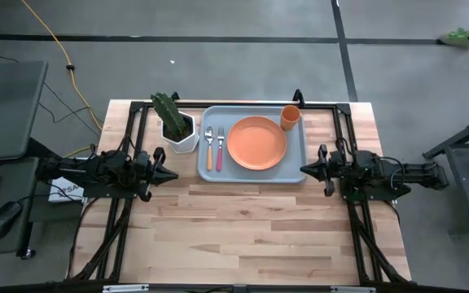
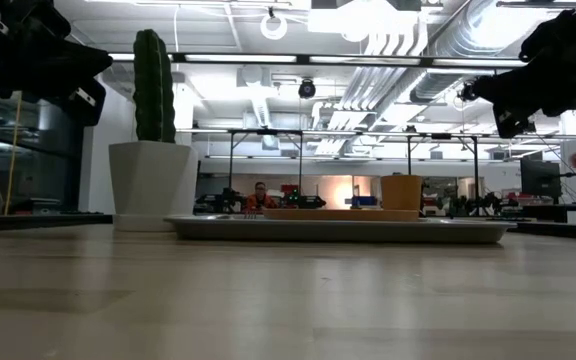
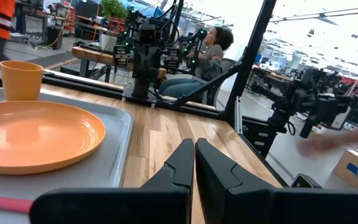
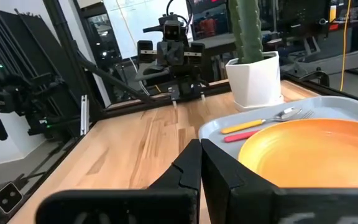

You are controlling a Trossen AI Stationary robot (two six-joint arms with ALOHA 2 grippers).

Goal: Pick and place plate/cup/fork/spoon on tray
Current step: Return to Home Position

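Observation:
The pale blue-grey tray [image 1: 296, 159] lies at the table's far middle. On it rest the orange plate [image 1: 256, 143], the small orange cup [image 1: 290, 117] at its far right corner, and at its left side the spoon [image 1: 209, 149] with orange-yellow handle beside the pink-handled fork [image 1: 219, 150]. My left gripper [image 1: 174, 173] is shut and empty, left of the tray. My right gripper [image 1: 303, 170] is shut and empty, at the tray's right near corner. The plate [image 3: 33, 134] and cup [image 3: 21, 79] show in the left wrist view; the plate [image 4: 316, 152], spoon [image 4: 260, 123] and fork [image 4: 247, 134] show in the right wrist view.
A white pot with a green cactus [image 1: 175, 124] stands just left of the tray, close to my left gripper. A black frame [image 1: 243, 104] runs along the table's far edge. Bare wood [image 1: 251, 236] fills the near half of the table. A person sits in the room beyond [image 3: 204, 53].

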